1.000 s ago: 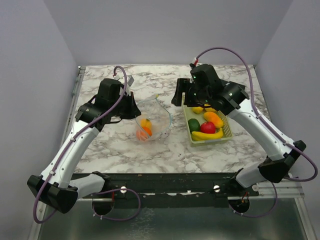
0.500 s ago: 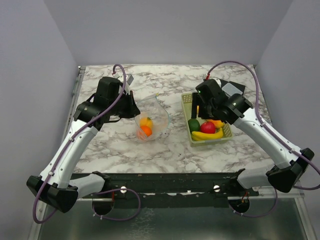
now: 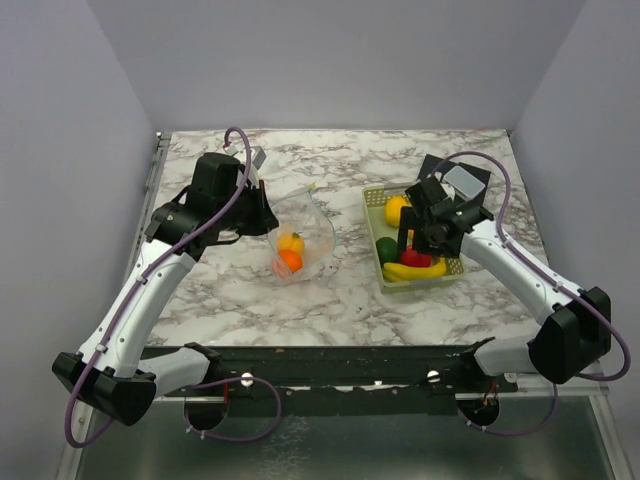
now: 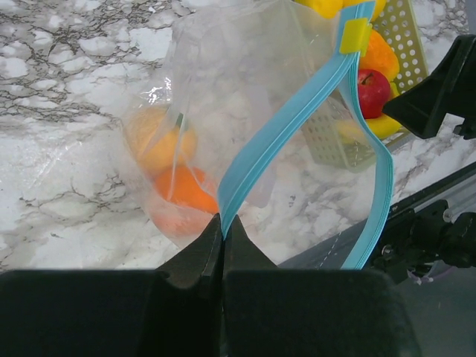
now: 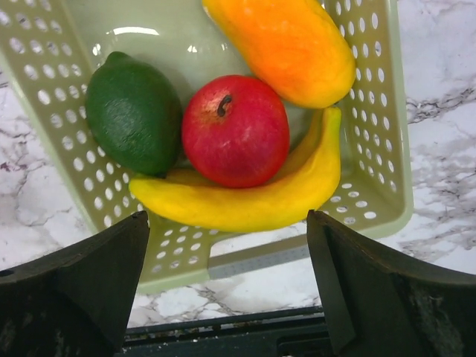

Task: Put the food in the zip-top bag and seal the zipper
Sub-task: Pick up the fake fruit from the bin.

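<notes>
The clear zip-top bag (image 3: 300, 240) lies mid-table with an orange-yellow piece (image 3: 291, 242) and an orange piece (image 3: 291, 261) inside; both show in the left wrist view (image 4: 160, 141), (image 4: 186, 197). My left gripper (image 4: 222, 223) is shut on the light blue zipper (image 4: 282, 126) and holds the mouth up. My right gripper (image 5: 227, 253) is open and empty above the basket (image 5: 372, 178), over a banana (image 5: 245, 204), a red fruit (image 5: 234, 130), a green fruit (image 5: 134, 111) and an orange piece (image 5: 286, 41).
The pale green perforated basket (image 3: 452, 268) stands at the right of the marble table. A yellow fruit (image 3: 396, 209) lies at its far end. The table's near edge and a black rail run along the bottom.
My right gripper has swung from beside the bag's mouth rightward and down over the basket. An orange-yellow piece is now in the bag. The left gripper holds still.
</notes>
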